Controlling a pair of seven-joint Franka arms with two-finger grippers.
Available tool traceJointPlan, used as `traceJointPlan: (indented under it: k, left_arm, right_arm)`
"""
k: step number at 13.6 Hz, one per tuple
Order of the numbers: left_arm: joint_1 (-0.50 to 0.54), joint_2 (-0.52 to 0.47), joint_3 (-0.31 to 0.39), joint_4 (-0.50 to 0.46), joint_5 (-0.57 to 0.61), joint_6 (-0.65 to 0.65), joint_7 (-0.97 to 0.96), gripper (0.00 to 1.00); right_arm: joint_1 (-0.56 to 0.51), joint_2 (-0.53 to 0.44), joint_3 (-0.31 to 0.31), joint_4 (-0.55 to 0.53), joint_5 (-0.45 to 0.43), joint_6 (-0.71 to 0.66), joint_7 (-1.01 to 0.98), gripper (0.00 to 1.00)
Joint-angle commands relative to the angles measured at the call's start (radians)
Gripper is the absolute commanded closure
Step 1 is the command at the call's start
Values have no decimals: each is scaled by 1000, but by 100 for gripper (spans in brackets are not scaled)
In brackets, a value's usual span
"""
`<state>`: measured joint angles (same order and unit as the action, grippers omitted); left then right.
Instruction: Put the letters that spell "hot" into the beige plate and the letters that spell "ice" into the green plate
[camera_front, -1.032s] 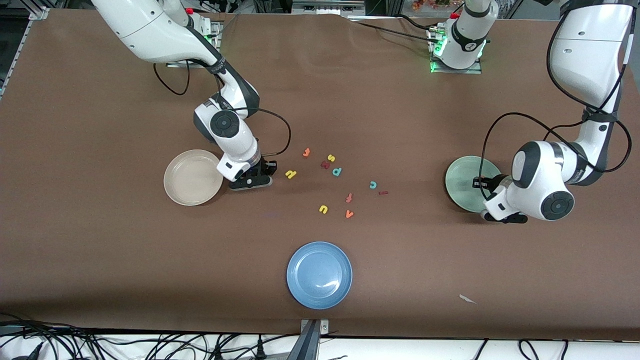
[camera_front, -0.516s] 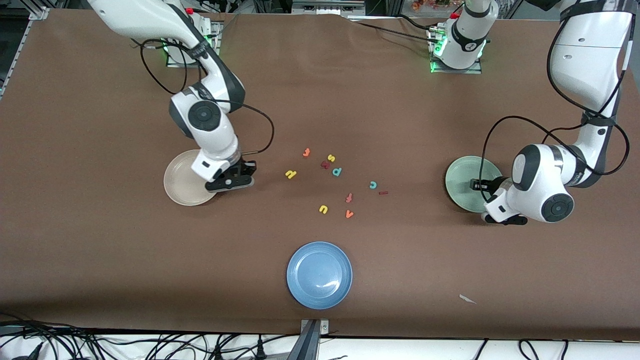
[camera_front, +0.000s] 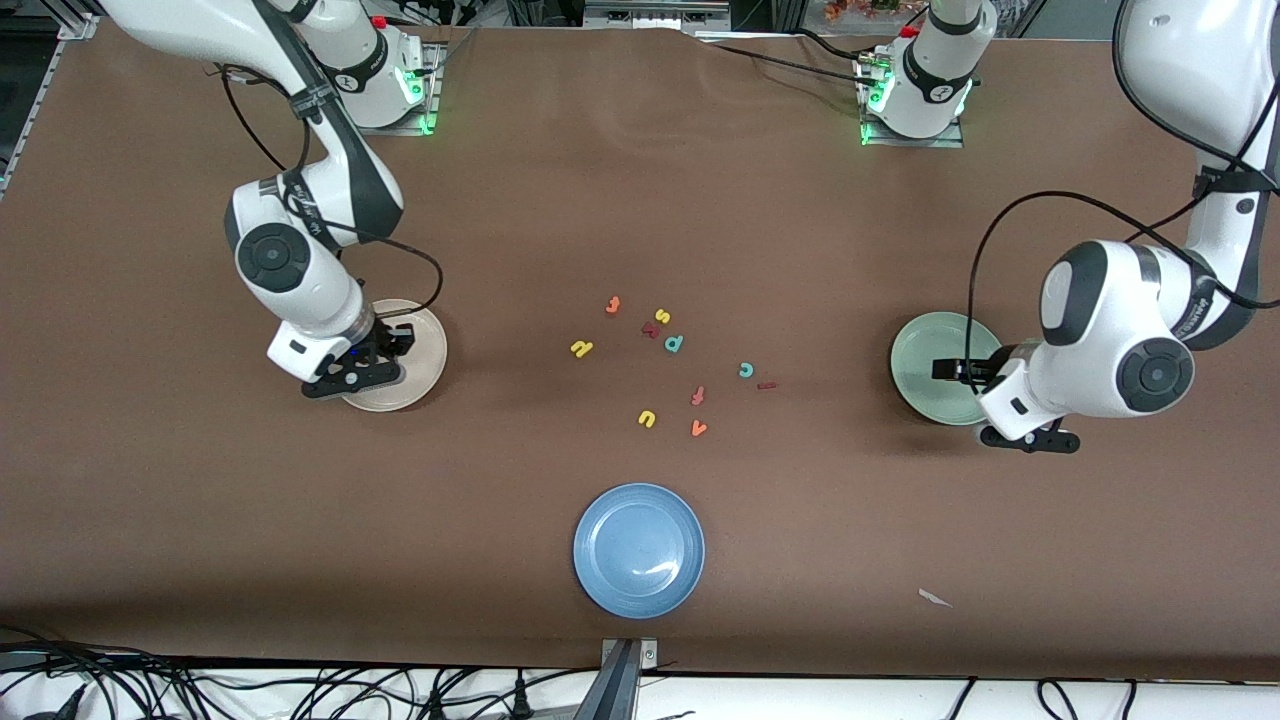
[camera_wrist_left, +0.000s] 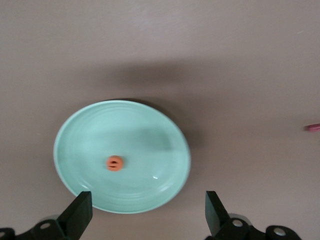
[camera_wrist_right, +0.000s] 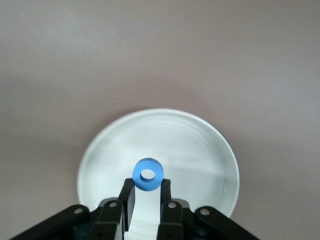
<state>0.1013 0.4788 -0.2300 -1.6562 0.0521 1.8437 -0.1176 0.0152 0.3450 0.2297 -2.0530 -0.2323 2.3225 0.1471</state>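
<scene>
Brown table (camera_front: 800, 250); "o" (camera_wrist_right: 147, 175) gripped.

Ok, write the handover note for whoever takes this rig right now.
Right hand: shut on the blue "o", over the beige plate, not yet dropped.
Left hand: open over the green plate; the orange "e" lies in it.
Done: "e" placed.
Left: release "o"; fetch the "h" and orange "t" for beige, teal "c" and dark red "i" for green.
</scene>
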Motion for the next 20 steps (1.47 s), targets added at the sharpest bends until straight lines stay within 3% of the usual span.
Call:
traceJointPlan:
  k: [1, 2, 3, 4, 5, 8, 13, 20]
  left_arm:
    - [-18, 9, -66, 25, -29, 9, -190, 1]
    - [-49, 20, -69, 32, -29, 31, -256, 1]
    - [-79, 29, -69, 36, -31, 66, -316, 1]
    - [-103, 49, -71, 36, -31, 118, -379, 1]
    - [-124, 72, -71, 38, -29, 173, -433, 1]
    - [-172, 132, -69, 36, -20, 304, -548, 1]
    - [-216, 207, -66, 38, -17, 379, -611, 1]
    - [-258, 258, -60, 33, -14, 427, -686, 6]
  right_arm:
    - [-4, -23, -7, -81, 21, 21, -1, 70]
    - [-4, -18, -7, -87, 39, 21, -1, 56]
    - [-4, -15, -13, -87, 60, 21, -1, 35]
    - [-4, -9, -16, -85, 70, 20, -1, 22]
    - [-4, -9, -16, -85, 70, 20, -1, 16]
    - [-1, -6, -13, -76, 90, 20, 23, 16]
    - [74, 46, 17, -4, 99, 29, 48, 17]
    - [282, 156, 27, 79, 99, 117, 376, 17]
